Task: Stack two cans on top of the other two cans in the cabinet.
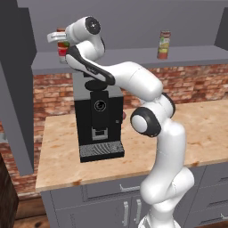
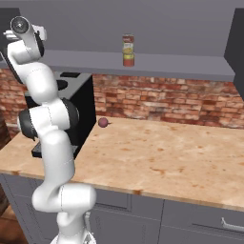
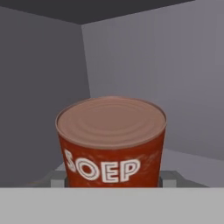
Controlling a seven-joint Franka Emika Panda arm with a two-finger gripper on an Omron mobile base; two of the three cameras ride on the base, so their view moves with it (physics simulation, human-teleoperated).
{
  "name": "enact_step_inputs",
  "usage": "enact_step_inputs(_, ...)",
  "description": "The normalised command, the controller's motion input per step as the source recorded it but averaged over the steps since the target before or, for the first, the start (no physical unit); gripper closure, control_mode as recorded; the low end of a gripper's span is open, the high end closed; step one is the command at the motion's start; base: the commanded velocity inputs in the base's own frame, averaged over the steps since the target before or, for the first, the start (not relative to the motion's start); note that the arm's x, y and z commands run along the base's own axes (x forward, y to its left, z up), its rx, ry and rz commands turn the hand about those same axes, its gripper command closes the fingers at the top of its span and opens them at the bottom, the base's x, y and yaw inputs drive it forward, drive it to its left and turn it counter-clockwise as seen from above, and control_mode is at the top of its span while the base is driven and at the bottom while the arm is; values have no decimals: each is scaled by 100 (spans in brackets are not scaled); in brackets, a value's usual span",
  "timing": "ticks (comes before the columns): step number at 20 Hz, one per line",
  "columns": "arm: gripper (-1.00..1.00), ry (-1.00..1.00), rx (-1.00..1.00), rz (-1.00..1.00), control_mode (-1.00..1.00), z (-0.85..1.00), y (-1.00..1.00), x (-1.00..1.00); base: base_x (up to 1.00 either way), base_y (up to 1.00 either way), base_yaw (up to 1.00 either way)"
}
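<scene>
The claw (image 1: 59,39) is clamped on a red soup can (image 3: 112,142), one finger at each side, inside the cabinet (image 1: 133,57).

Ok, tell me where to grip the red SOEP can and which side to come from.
Grip the red SOEP can by its curved side wall, jaws on opposite flanks below the rim, coming in level from the open front of the cabinet. It stands upright with cabinet walls behind and beside it, so the front looks freest. The gripper brackets it this way.

Black coffee machine (image 1: 99,120) on wooden counter (image 2: 157,157), small dark-red fruit (image 2: 102,122), brick wall (image 2: 162,100)
</scene>
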Motion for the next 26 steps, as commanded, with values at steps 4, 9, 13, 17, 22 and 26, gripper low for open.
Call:
enact_step_inputs(4,-100,0,0,3,-100,-18,8,3,0,0,0)
enact_step_inputs(9,-100,0,0,2,-100,-16,2,5,0,0,0)
enact_step_inputs(13,-100,0,0,2,-100,-11,0,0,0,0,0)
enact_step_inputs(17,-100,0,0,0,-100,-9,1,0,0,0,0)
enact_step_inputs(22,-100,0,0,0,-100,-2,0,-1,0,0,0)
enact_step_inputs(26,-100,0,0,0,-100,0,-9,-26,0,0,0)
